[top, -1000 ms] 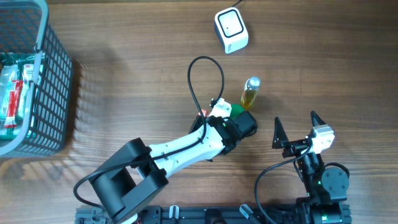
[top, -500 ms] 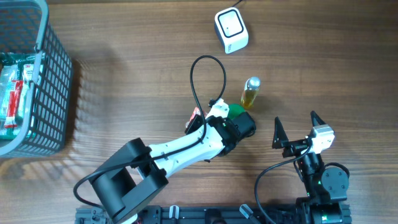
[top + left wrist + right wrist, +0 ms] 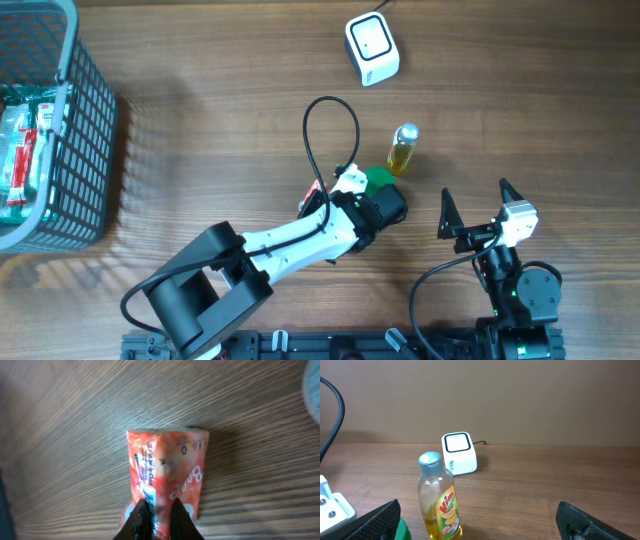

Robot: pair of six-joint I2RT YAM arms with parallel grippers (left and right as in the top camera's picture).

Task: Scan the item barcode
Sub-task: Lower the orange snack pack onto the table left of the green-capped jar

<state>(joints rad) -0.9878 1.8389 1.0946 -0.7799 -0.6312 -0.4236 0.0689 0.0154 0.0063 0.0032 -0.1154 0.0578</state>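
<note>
At 9 o'clock on the table [image 3: 220, 90] stands a grey wire basket [image 3: 90, 150] with red-and-white packets [image 3: 20, 140] lying in it, well apart from everything else.

My left arm runs from 7 o'clock toward the middle of the table. My left claw [image 3: 159, 512] is pinched narrow on the lower edge of the orange packet [image 3: 167, 467], one fingertip [image 3: 140, 519] on each side of the foil. The packet points away from my wrist toward 12 o'clock in the wrist view, printed face up, with wood grain all round it. I cannot tell whether it rests on the wood or hangs just above it. Its barcode I cannot make out.

Just beside my left wrist, at 2 o'clock from it, sits a green object [image 3: 378, 177], partly hidden under the arm. Touching or nearly touching that, further toward 1 o'clock, is a bottle of yellow liquid [image 3: 404, 148] with a silver cap.

The white scanner [image 3: 371, 47] sits at 12 o'clock on the table, well apart from the packet, its cable running off the far edge.

My right claw [image 3: 474, 187] waits at 4 o'clock, spread wide and holding nothing, its fingers aimed toward the bottle and scanner.
</note>
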